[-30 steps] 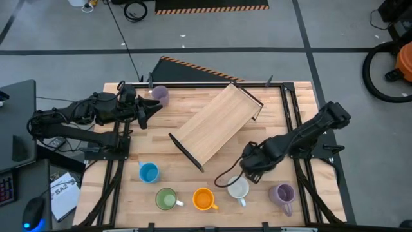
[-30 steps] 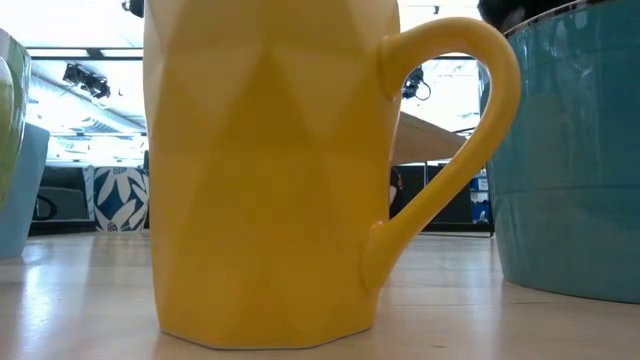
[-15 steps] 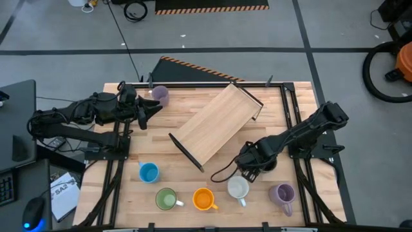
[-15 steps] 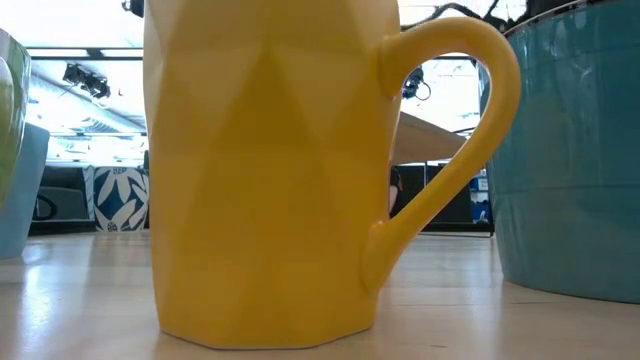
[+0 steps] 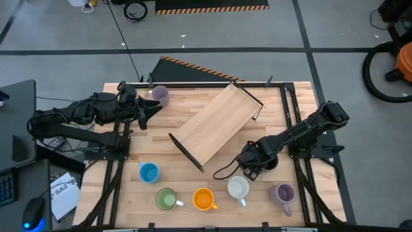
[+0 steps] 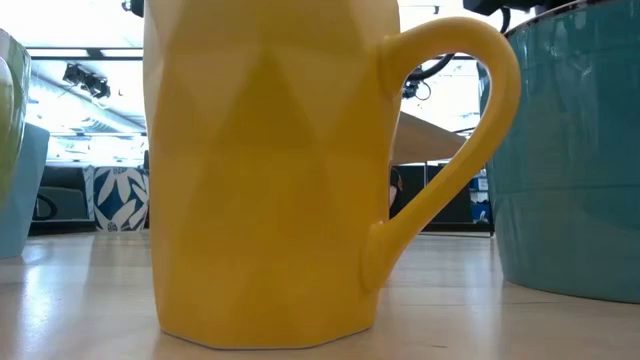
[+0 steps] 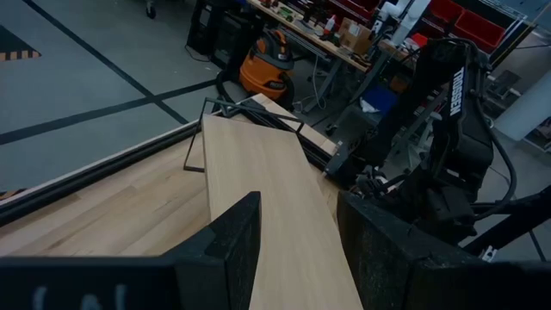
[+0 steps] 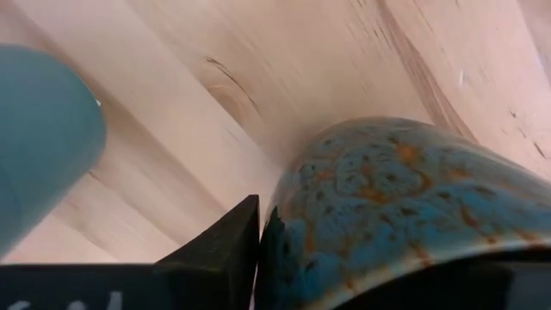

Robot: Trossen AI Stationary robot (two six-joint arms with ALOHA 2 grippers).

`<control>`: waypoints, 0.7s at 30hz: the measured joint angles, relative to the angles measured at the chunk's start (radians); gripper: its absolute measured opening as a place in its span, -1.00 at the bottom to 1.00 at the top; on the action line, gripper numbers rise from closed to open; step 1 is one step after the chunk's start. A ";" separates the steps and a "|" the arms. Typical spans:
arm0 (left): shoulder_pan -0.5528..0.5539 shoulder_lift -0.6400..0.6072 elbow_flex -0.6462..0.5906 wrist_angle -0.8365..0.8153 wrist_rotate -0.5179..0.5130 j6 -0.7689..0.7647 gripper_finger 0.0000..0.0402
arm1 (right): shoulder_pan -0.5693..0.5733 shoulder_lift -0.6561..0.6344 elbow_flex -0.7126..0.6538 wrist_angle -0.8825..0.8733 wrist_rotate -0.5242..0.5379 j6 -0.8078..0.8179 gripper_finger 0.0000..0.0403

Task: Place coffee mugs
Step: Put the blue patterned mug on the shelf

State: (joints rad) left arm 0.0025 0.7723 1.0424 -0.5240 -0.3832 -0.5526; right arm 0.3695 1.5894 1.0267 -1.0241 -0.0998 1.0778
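While the right gripper (image 5: 252,169) fingers clasp the dark mug (image 8: 405,207), the white mug (image 5: 238,188) stands just beside.

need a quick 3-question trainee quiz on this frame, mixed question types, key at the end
1. True or false: the left pincer is shut on the lilac mug next to it.
2. Which mug stands between the green mug and the white mug in the near row? A) blue B) orange mug C) dark
3. Short answer: in the right wrist view, what sits right up against the right pincer?

Key
1. False. The left wrist view shows it open with nothing between its fingers.
2. B.
3. A dark speckled mug.
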 joint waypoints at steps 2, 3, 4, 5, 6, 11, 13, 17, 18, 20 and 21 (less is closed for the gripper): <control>0.000 0.000 0.000 0.000 0.000 0.000 -0.20 | 0.000 0.000 0.000 -0.002 -0.004 -0.023 -0.31; 0.000 0.000 0.000 0.000 0.000 0.000 -0.20 | 0.000 0.000 0.000 -0.004 -0.010 -0.035 -0.35; 0.000 0.000 0.000 0.000 0.000 0.000 -0.20 | 0.000 0.000 0.000 -0.009 -0.018 -0.049 -0.40; 0.000 0.000 0.000 -0.001 0.000 0.000 -0.20 | 0.000 0.000 0.000 -0.017 -0.029 -0.066 -0.45; 0.000 0.000 0.000 -0.002 0.000 0.000 -0.20 | 0.000 0.000 0.000 -0.026 -0.043 -0.085 -0.50; 0.000 0.000 0.000 -0.003 0.000 -0.001 -0.20 | 0.005 0.001 -0.002 -0.075 -0.061 -0.203 -0.75; 0.000 0.000 0.000 -0.004 0.000 -0.004 -0.20 | 0.010 0.002 -0.002 -0.094 -0.055 -0.260 -0.80; 0.000 0.000 0.000 -0.003 0.000 -0.013 -0.20 | 0.025 -0.011 0.010 -0.194 -0.049 -0.363 -0.80; 0.000 0.000 0.000 -0.004 0.000 -0.013 -0.20 | 0.032 -0.020 0.017 -0.230 -0.039 -0.393 -0.80; 0.000 0.000 0.000 -0.004 0.000 -0.016 -0.20 | 0.041 -0.042 0.039 -0.297 -0.005 -0.458 -0.79; 0.000 0.000 0.000 -0.004 0.000 -0.018 -0.20 | 0.046 -0.055 0.053 -0.325 0.013 -0.495 -0.78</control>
State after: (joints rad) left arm 0.0029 0.7723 1.0424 -0.5278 -0.3836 -0.5709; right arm 0.4153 1.5344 1.0797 -1.3490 -0.0871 0.5823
